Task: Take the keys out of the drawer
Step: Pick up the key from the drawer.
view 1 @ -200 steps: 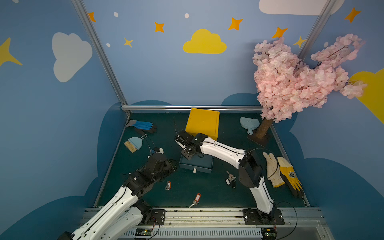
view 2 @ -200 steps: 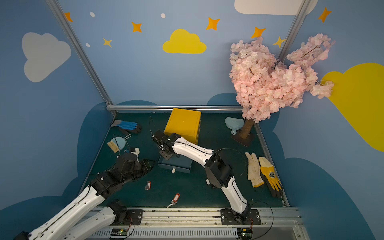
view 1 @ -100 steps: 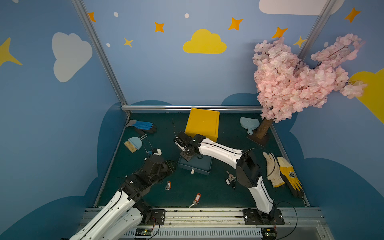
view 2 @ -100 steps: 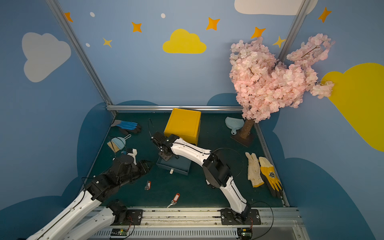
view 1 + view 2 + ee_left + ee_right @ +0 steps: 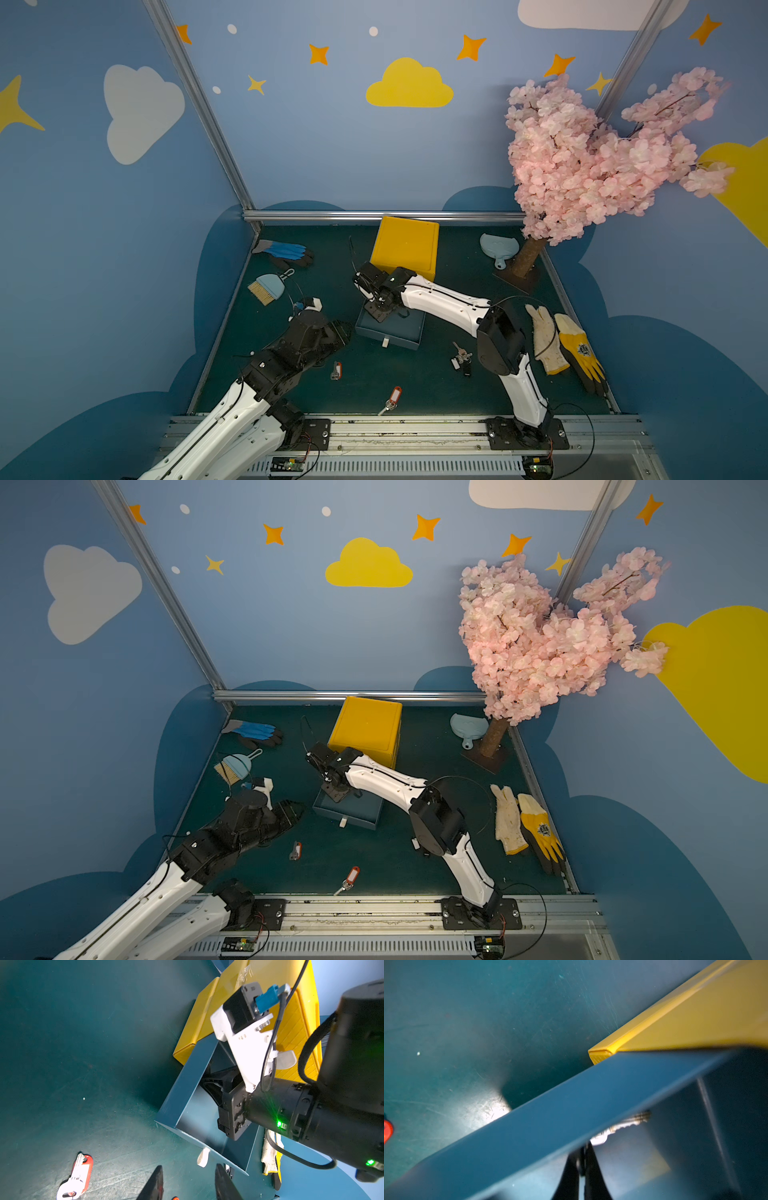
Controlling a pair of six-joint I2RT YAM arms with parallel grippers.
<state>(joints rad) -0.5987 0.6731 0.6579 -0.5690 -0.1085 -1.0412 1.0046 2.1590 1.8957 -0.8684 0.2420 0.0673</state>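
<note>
The blue drawer holds a silver key; the right fingers are clenched just at it. The left fingers stand apart, empty.

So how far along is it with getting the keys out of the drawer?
Done: the drawer is open, and two orange-tagged keys and a bunch lie on the mat. In hand: the right gripper is shut inside the drawer, seemingly on a silver key. To do: lifting that key out; anything else inside is hidden. The left gripper is open, empty.
</note>
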